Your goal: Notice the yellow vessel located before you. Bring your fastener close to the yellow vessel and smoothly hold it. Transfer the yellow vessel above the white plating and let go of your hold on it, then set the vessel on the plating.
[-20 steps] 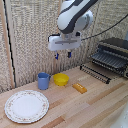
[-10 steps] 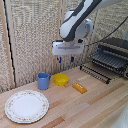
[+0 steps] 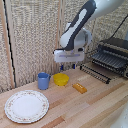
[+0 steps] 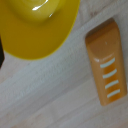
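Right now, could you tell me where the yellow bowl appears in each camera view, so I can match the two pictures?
Exterior view: the yellow bowl sits on the wooden table just below the gripper, between the blue cup and the orange block.
Wrist view: the yellow bowl fills one corner, partly cut off.
Shared landmark: the orange block, close beside the bowl in both views.

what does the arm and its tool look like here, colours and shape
In the exterior view the arm is white and rounded, with a dark grey band running along its curved upper link. It ends in a boxy white wrist block carrying the tool, whose short dark fingers point down. A black cable runs off to the right; no markings on the arm are discernible.
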